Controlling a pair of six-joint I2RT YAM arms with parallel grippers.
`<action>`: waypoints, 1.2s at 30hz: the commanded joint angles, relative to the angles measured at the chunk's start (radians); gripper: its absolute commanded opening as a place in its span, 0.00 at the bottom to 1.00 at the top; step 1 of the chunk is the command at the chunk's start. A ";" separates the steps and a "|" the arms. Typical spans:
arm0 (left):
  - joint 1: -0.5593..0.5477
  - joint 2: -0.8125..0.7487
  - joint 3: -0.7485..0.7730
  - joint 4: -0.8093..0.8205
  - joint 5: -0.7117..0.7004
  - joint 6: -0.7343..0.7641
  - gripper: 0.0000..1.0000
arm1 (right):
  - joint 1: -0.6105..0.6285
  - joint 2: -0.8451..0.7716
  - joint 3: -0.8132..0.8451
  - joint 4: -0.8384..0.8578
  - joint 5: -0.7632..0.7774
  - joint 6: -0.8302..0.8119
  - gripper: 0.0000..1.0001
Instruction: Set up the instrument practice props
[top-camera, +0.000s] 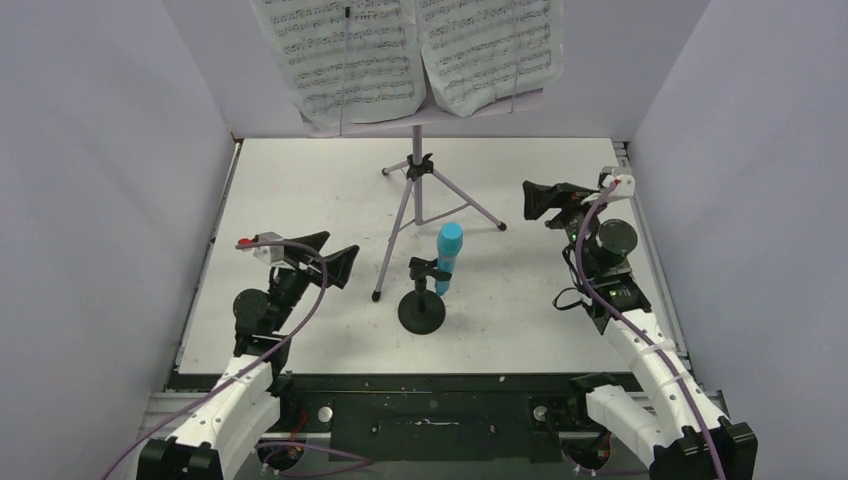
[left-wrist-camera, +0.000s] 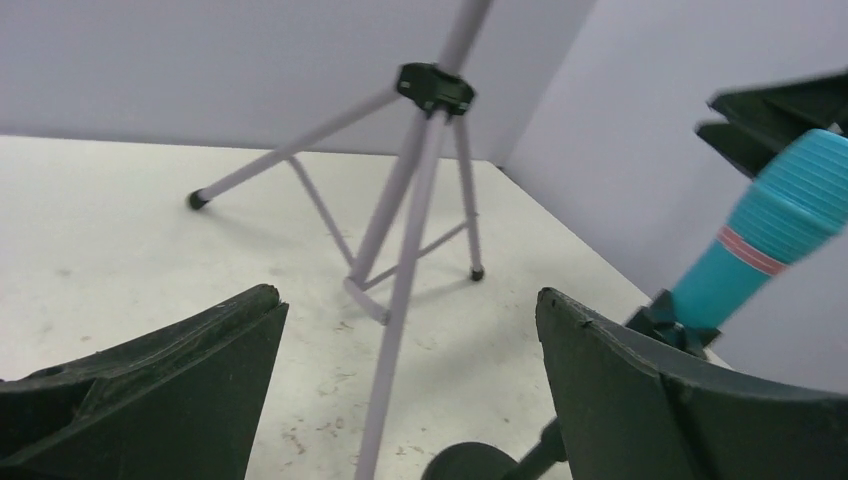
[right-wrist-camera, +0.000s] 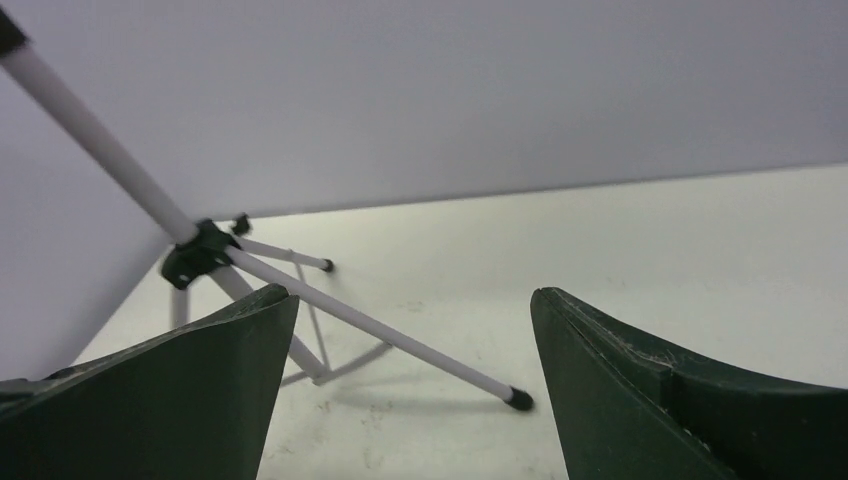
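— Where did you have the claws at that point?

— Both were off the props. My left gripper (left-wrist-camera: 405, 293) was spread wide with nothing in it, well above the table (top-camera: 290, 190) on the left side. My right gripper (right-wrist-camera: 415, 292) was spread just as wide and empty, over by the right edge.

— And the microphone?

— The turquoise toy microphone (top-camera: 448, 255) sat in the clip of the small black mic stand (top-camera: 421, 312), tilted, head up. That stand's round base was near the middle of the table, just beside the foot of the near leg of the lilac tripod music stand (top-camera: 418, 195). From my left wrist camera, that near leg ran up between my fingers and the microphone showed past the right-hand finger, so it lay beyond the leg, to the right of the claw and apart from it.

— The right side?

— My right claw faced the tripod's legs from the right and was well apart from the microphone. The white sheet-music pages (top-camera: 350, 55) lay side by side on the desk up top.
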 joint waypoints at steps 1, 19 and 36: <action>0.010 -0.100 -0.070 -0.124 -0.328 0.009 0.96 | -0.034 -0.057 -0.144 0.015 0.144 0.030 0.90; 0.010 -0.099 -0.164 -0.110 -0.832 0.252 0.97 | -0.035 0.077 -0.553 0.392 0.560 -0.210 0.90; 0.026 0.568 -0.058 0.335 -0.862 0.471 0.96 | -0.096 0.370 -0.585 0.773 0.550 -0.252 0.90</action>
